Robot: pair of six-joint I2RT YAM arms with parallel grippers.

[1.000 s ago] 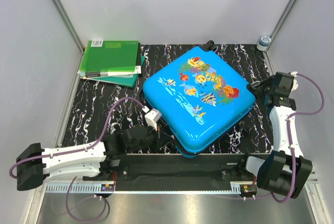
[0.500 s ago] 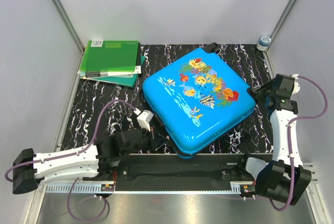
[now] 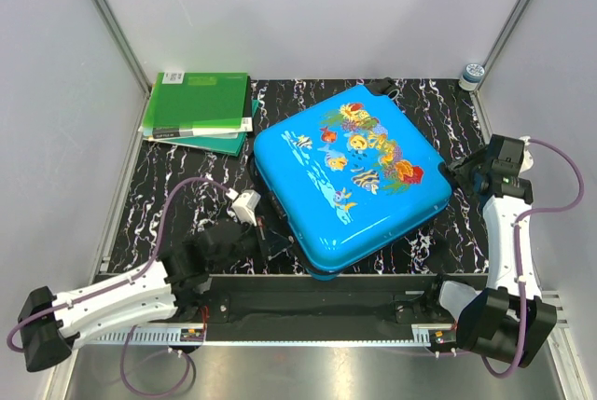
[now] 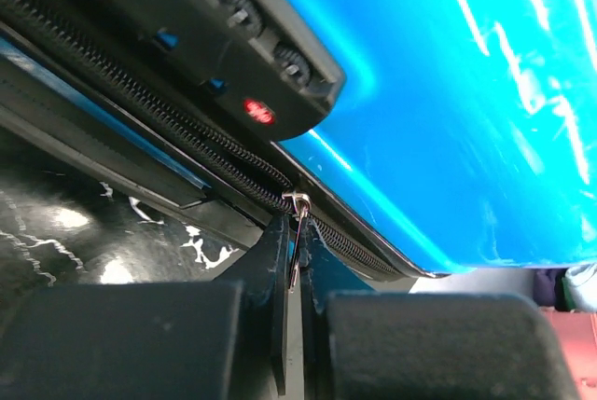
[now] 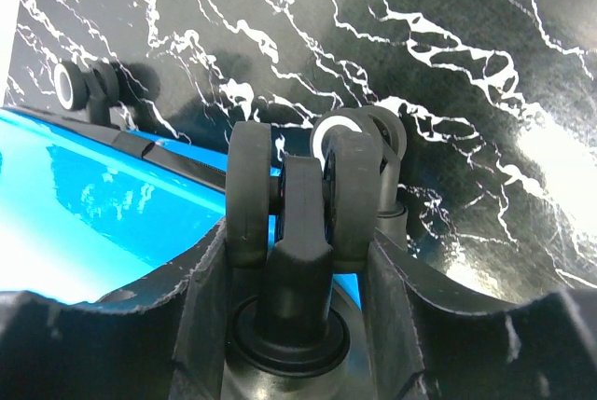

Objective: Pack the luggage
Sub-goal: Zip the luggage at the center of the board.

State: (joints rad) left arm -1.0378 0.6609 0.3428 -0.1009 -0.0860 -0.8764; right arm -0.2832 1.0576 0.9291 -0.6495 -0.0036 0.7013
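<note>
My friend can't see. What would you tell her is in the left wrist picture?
The left claw is pinching the little metal zipper pull on the edge of a bright blue suitcase. Above it sits a black number lock with a red button, and the black marbled table shows at lower left.

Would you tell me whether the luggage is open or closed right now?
Closed: the luggage lies flat with its printed lid up. The left hand pinches the zipper pull; whether fully zipped, cannot tell.

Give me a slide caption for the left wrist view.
Left claw pinches the zipper pull on the blue luggage, near its combination lock.
</note>
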